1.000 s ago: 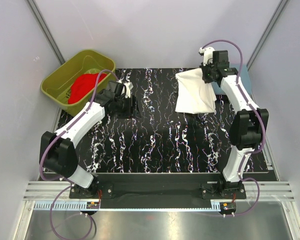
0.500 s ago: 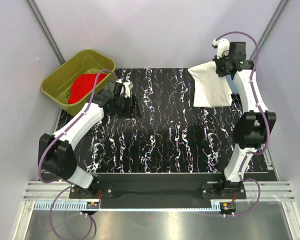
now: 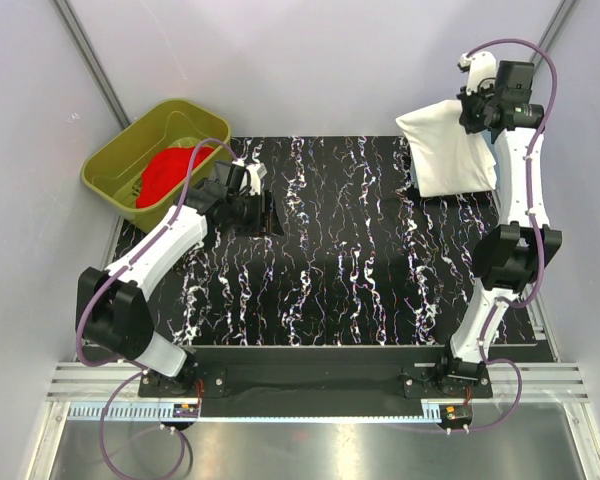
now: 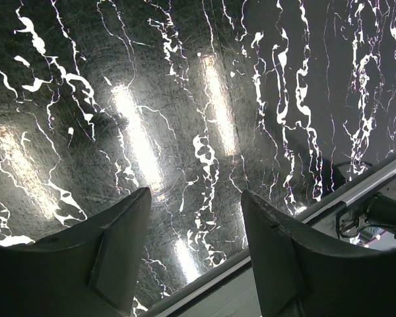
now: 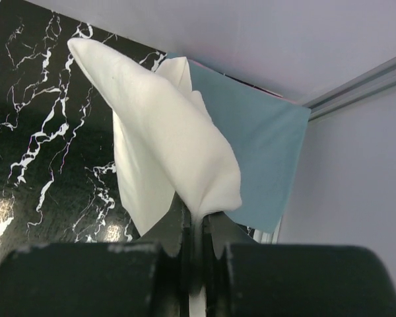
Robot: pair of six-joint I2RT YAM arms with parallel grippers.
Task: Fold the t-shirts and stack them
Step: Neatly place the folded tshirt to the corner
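Note:
My right gripper [image 3: 477,108] is shut on the folded white t-shirt [image 3: 447,152] and holds it in the air over the table's far right corner. In the right wrist view the white t-shirt [image 5: 165,139] hangs pinched between my shut fingers [image 5: 197,231], above a folded light blue cloth [image 5: 264,145]. The red t-shirt [image 3: 168,170] lies crumpled in the olive-green tub [image 3: 120,155] at the far left. My left gripper [image 3: 265,212] is open and empty well above the black marbled table [image 3: 320,260], right of the tub. Its fingers [image 4: 125,244] frame bare tabletop.
The light blue cloth lies at the table's far right corner, mostly hidden by the white t-shirt in the top view. Grey walls close in on both sides. The table's metal edge rail [image 4: 356,198] shows in the left wrist view.
My right gripper has carried the white t-shirt up and to the right, toward the far right corner. The left arm has hardly moved.

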